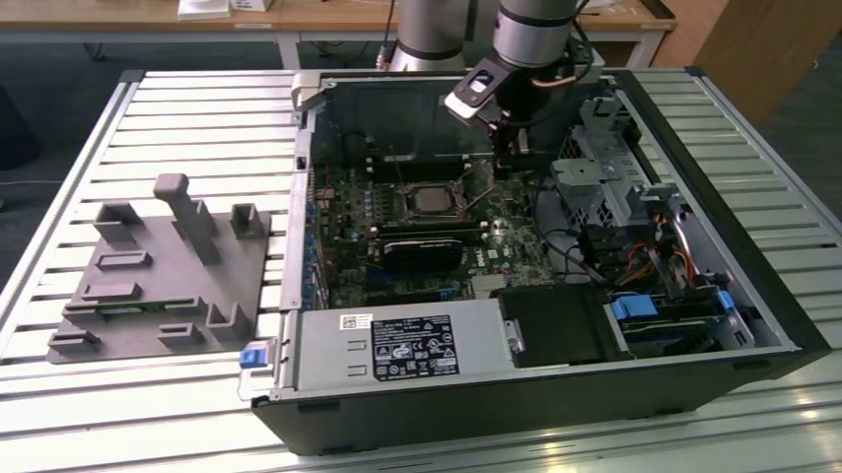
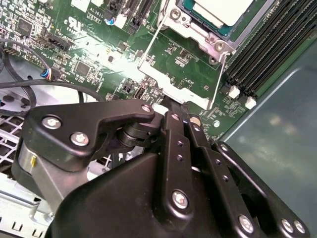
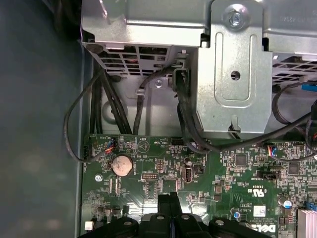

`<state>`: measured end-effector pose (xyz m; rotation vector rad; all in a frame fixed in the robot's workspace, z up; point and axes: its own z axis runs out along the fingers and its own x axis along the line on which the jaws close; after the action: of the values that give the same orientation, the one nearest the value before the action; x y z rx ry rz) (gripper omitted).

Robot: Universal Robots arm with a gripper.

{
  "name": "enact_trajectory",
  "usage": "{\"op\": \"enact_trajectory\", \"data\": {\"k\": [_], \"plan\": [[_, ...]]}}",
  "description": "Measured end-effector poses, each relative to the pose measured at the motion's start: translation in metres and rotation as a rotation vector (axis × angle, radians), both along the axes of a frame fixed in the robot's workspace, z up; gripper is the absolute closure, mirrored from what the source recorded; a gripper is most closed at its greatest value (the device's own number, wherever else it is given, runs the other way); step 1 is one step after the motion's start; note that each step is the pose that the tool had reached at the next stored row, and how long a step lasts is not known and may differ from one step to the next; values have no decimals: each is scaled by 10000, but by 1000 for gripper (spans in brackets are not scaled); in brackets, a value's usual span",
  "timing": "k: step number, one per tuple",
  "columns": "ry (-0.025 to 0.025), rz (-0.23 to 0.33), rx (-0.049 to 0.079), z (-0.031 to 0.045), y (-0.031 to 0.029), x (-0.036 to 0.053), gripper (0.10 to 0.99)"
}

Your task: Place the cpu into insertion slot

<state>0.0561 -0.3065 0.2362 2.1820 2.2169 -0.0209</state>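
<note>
Inside the computer case (image 1: 526, 399), the cpu (image 1: 432, 201) fills the insertion slot (image 2: 198, 32); at its two o'clock in the exterior view, the gripper (image 1: 506, 169) has its fingers (image 3: 164, 201) pressed together, empty.

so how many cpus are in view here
1: the cpu lies in the insertion slot on the motherboard, to the exterior view's left of the end effector. Another could hide under the arm.

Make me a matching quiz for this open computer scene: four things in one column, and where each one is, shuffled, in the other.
1. silvery square cpu
2. black gripper
3. grey plastic fixture block
4. round silver coin battery

A. on the slatted metal table
B. flat on the green motherboard
C. lying in the square insertion slot
D. shut, low over the board beside the slot

Pairs: 1-C, 2-D, 3-A, 4-B
</note>
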Motion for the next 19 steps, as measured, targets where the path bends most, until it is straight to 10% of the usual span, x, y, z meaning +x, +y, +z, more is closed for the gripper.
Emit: {"op": "enact_trajectory", "data": {"k": [19], "plan": [[0, 0, 1, 0, 0, -199, 980]]}}
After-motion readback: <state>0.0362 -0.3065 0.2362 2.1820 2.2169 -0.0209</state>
